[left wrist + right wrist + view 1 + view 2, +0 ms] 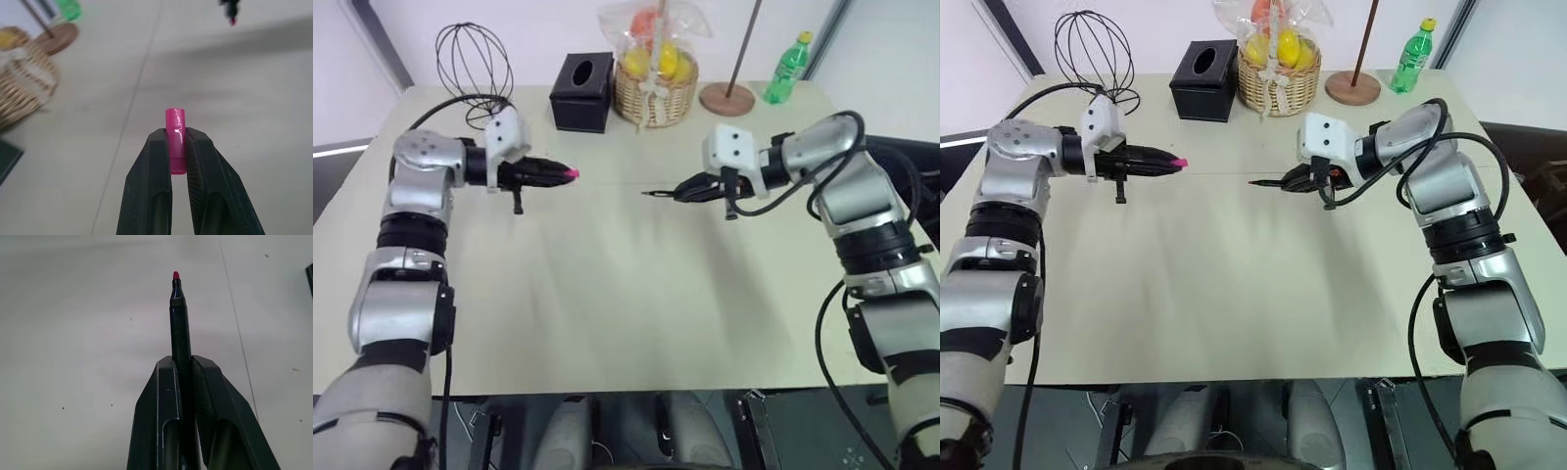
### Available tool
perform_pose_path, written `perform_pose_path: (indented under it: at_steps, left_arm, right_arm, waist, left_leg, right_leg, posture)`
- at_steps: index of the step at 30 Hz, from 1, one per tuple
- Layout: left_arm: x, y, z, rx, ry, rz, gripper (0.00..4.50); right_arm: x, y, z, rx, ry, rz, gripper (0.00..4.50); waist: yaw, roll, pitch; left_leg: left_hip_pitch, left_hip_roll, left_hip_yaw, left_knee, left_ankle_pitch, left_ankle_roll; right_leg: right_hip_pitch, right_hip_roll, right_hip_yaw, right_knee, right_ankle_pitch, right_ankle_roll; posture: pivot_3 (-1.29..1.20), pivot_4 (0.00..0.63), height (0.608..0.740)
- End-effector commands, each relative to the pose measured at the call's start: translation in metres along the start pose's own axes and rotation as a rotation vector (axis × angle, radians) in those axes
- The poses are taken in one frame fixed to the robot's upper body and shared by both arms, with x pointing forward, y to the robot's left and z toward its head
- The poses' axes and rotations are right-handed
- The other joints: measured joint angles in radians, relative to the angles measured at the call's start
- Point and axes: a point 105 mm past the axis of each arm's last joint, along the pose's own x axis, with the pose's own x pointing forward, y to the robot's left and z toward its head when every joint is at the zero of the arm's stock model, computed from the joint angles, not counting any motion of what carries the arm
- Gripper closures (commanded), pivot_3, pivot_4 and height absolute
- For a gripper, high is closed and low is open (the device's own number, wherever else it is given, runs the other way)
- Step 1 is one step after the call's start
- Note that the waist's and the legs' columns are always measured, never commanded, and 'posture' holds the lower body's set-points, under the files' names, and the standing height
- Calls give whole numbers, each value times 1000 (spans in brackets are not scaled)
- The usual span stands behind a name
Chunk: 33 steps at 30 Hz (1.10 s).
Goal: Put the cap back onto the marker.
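Left eye view: left gripper (570, 173) pinches cap (175, 132), right gripper (677, 192) pinches marker (180, 328); both aloft over table (607, 294), tips facing, well apart. Alignment step. You bring cap toward 3 o'clock, marker tip toward 9, keep axes in line.

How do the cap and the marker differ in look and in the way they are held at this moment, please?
The cap is a short, bright pink tube; the marker is long, thin and black with a small pink tip. The cap sits in the left gripper, the marker in the right gripper. Little of the cap juts past its fingers, while much of the marker does. Both are clamped above the table, ends facing, with a gap between.
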Motion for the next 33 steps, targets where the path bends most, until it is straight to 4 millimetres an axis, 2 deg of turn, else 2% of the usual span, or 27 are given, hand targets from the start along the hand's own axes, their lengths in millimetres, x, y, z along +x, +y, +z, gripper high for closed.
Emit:
perform_pose_path:
  at_steps: [1, 5, 8, 17, 33]
  left_arm:
    - [5, 0, 19, 64, -43, -22, 4467]
    - [20, -7, 26, 95, -72, -64, 4467]
    - [25, -13, 24, 120, -56, -89, 4467]
    - [25, -18, 13, 153, -9, -99, 4467]
    - [33, -20, 17, 150, -38, -95, 4467]
  right_arm:
    - [-2, -6, 20, -74, -28, 6, 4500]
    - [5, -5, 28, -87, -44, 28, 4500]
    - [7, -6, 30, -83, -50, 28, 4500]
    - [6, -10, 27, -62, -48, 17, 4500]
    - [15, -14, 31, -53, -77, 10, 4500]
  waist:
    - [-4, 0, 0]
    - [-8, 0, 0]
    - [-10, 0, 0]
    - [-12, 0, 0]
    - [-11, 0, 0]
  left_leg:
    - [0, 0, 0, 0, 0, 0]
    - [0, 0, 0, 0, 0, 0]
    - [0, 2, 0, 0, 0, 0]
    - [0, 2, 0, 0, 0, 0]
    - [0, 2, 0, 0, 0, 0]
  right_leg:
    - [0, 0, 0, 0, 0, 0]
    - [0, 0, 0, 0, 0, 0]
    - [0, 0, 0, 0, 0, 0]
    - [0, 0, 0, 0, 0, 0]
    - [0, 0, 0, 0, 0, 0]
  posture:
    - [0, 150, 740]
    - [0, 150, 740]
    - [0, 150, 740]
    - [0, 150, 740]
    - [0, 150, 740]
